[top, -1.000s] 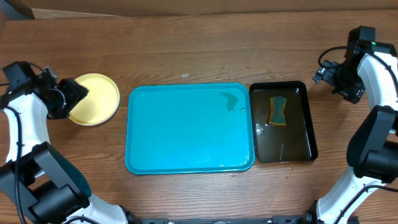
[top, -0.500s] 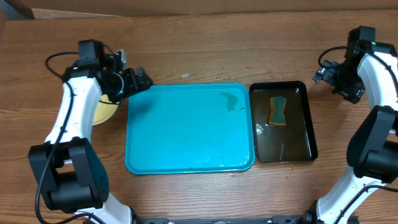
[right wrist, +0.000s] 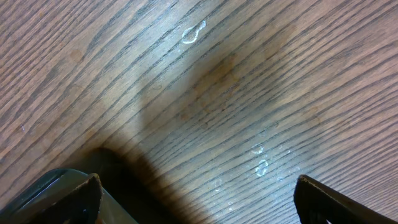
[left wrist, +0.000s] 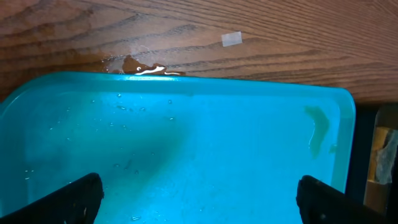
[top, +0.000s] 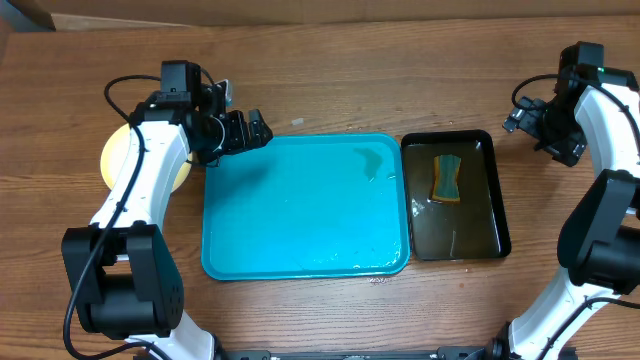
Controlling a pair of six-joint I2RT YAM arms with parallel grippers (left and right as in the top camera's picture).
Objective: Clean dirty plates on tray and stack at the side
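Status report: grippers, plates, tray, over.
Left gripper open above large turquoise plastic tray corner; right gripper open, empty. Pale yellow round plate beside tray. No obstruction.

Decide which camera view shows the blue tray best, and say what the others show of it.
Overhead: the tray shows all four sides. The left wrist view shows only part of it, cut off by the frame. The right wrist view shows none of it.

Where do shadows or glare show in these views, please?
Left wrist: a soft shadow darkens the large turquoise plastic tray; a small puddle beyond its rim glints. Right wrist: a dark shadow crosses the brown wooden table; droplets shine. Overhead: evenly lit, sharp.
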